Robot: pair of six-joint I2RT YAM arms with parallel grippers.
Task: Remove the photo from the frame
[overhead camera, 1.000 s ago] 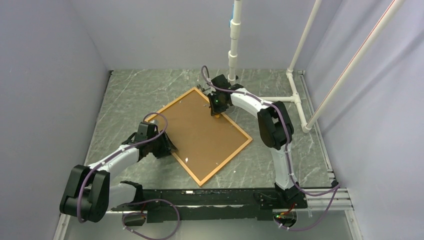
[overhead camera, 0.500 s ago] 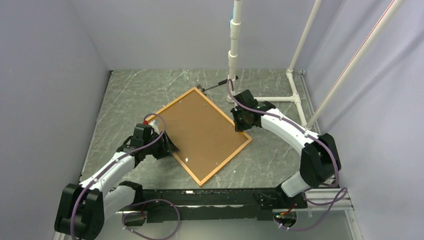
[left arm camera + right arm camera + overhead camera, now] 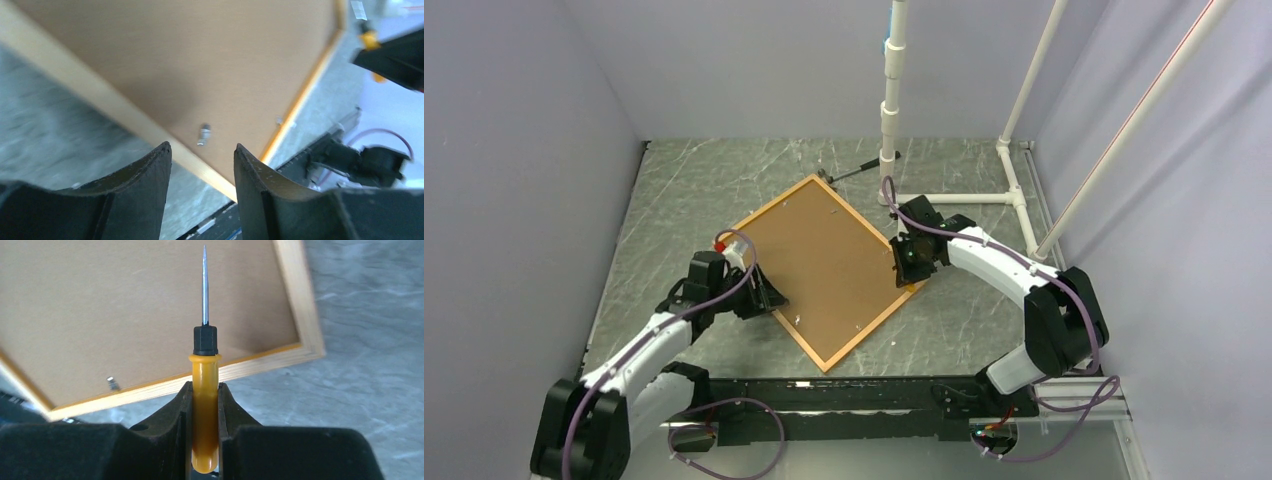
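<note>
one frame [image 3: 876,327], photo [image 3: 824,260] back up, long axis 10 to 4 o'clock.
left gripper [image 3: 201,146] gapes empty; right gripper [image 3: 205,387] clamps a screwdriver [image 3: 205,342].

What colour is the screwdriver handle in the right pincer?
The screwdriver handle is orange-yellow, with a black collar; clearest in the right wrist view.

We record the back of the photo [image 3: 829,260] as matt brown board, smooth, without sheen. The frame [image 3: 877,327] reads as pale wood, satin, with an orange edge. A small tab [image 3: 204,134] on the board looks like bright metal. Screwdriver [image 3: 205,370]: glossy translucent amber plastic handle, matt black collar, bare grey metal shaft. Left gripper [image 3: 201,152] fingers [image 3: 145,180]: black, matt, faintly grainy plastic. Table [image 3: 694,190]: grey marbled surface, low sheen. Pipes [image 3: 890,110]: smooth white plastic.
</note>
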